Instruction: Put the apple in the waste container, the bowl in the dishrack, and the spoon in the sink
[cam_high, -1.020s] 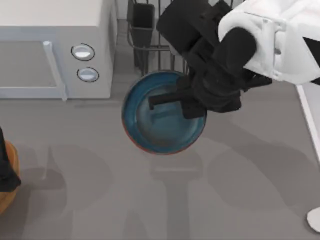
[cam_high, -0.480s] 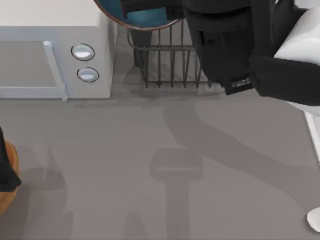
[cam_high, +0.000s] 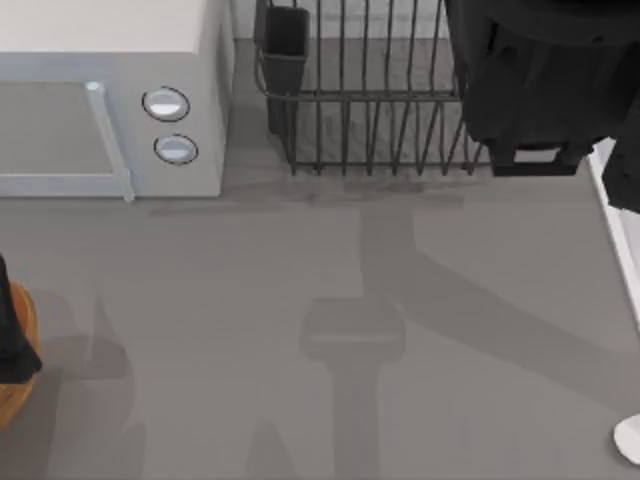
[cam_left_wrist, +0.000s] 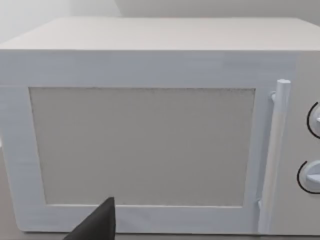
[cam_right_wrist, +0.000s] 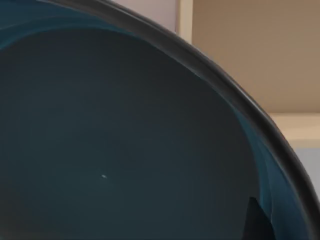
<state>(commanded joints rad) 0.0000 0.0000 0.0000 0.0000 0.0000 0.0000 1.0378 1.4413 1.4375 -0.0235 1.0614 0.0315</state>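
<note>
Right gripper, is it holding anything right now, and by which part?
The bowl sits right against the right wrist camera, so it looks held. The place of the hold cannot be told, probably the rim.

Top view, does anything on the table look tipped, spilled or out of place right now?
Nothing stands out. The dishrack stands upright beside the microwave, with no spill on the table. The spoon lies at the right edge, not yet in the sink.
</note>
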